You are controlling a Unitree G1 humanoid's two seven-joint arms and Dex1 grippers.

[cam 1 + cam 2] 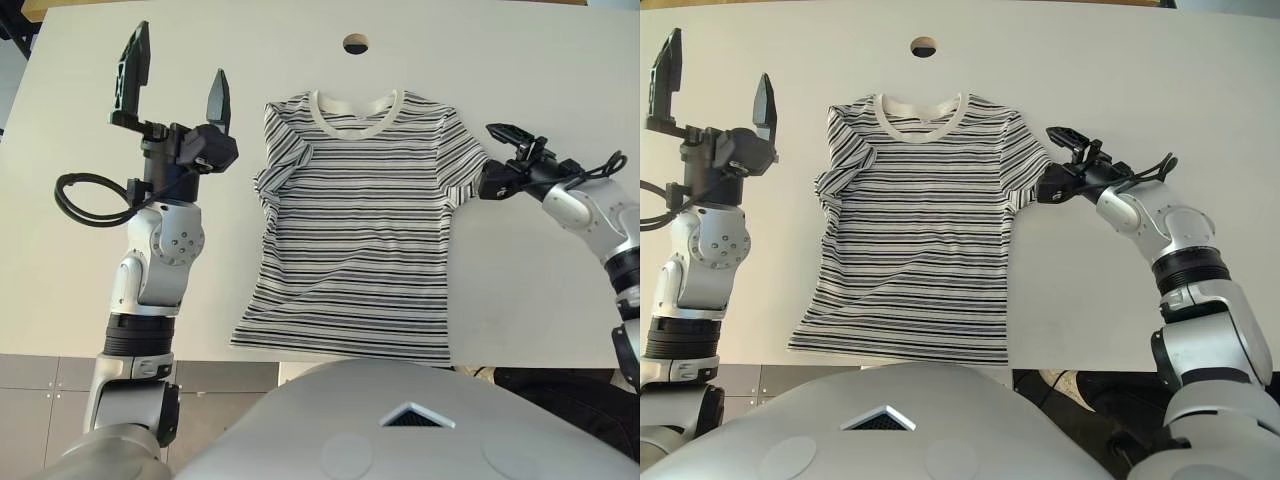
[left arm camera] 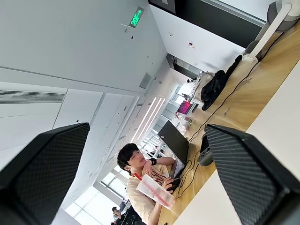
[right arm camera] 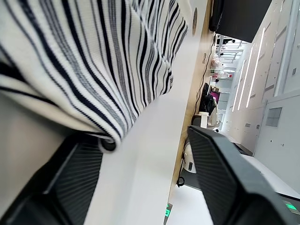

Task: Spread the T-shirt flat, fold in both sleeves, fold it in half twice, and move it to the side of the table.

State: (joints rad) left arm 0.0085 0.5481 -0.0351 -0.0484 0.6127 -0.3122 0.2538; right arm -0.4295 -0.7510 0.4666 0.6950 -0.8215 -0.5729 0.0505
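Observation:
A black-and-white striped T-shirt lies face up in the middle of the white table, collar toward the far edge. Its sleeve on my left is bunched inward against the body. The sleeve on my right spreads outward. My right gripper is at that sleeve's hem, open; in the right wrist view the striped hem drapes over one dark finger while the other finger stands apart. My left gripper is raised above the table left of the shirt, pointing up, open and holding nothing.
A round cable hole sits in the table just beyond the collar. Bare tabletop extends on both sides of the shirt. The shirt's bottom hem lies close to the table's near edge. A black cable loops off the left arm.

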